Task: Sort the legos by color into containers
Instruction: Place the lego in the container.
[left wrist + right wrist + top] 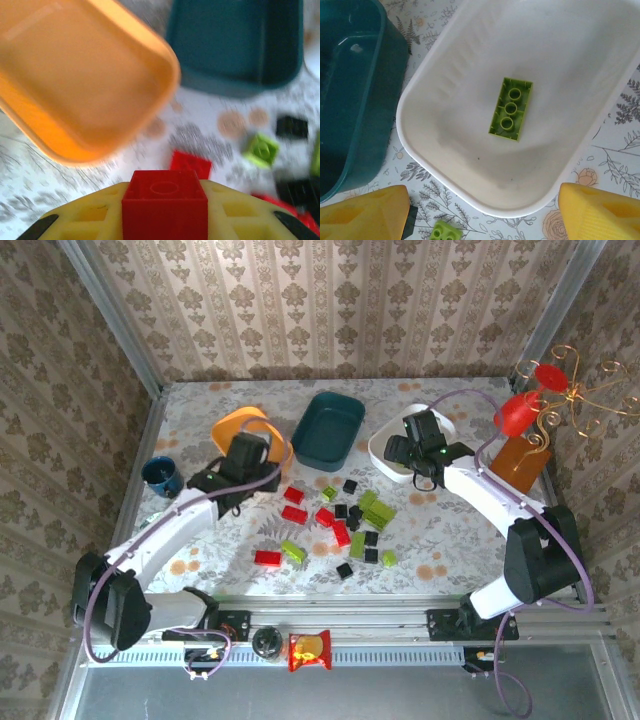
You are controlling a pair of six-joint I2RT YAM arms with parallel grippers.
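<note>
A red brick [165,200] sits closest to the lens, pinched between the yellow fingers [90,220] of the left gripper [245,455], whose jaws are drawn in narrow against its two side walls with the studded top facing up. It is hard, light, smooth plastic, so it should not deform, but it could slip or twist if squeezed off-centre; flat opposite walls are the right place to hold it, as here. The brick hangs above the table just short of the orange bin [165,65], which looks empty in the left wrist view. To the right of that stands the dark teal bin [235,45], also showing nothing inside. In front of both, the loose legos [345,525] in red, lime green and black lie scattered mid-table, some touching. Further right is the white bin [470,50], with one long lime green brick [510,108] lying flat on its floor, hollow underside up. The right gripper [482,212] hovers over the bin's near rim, its jaws spread wide and holding nothing.
</note>
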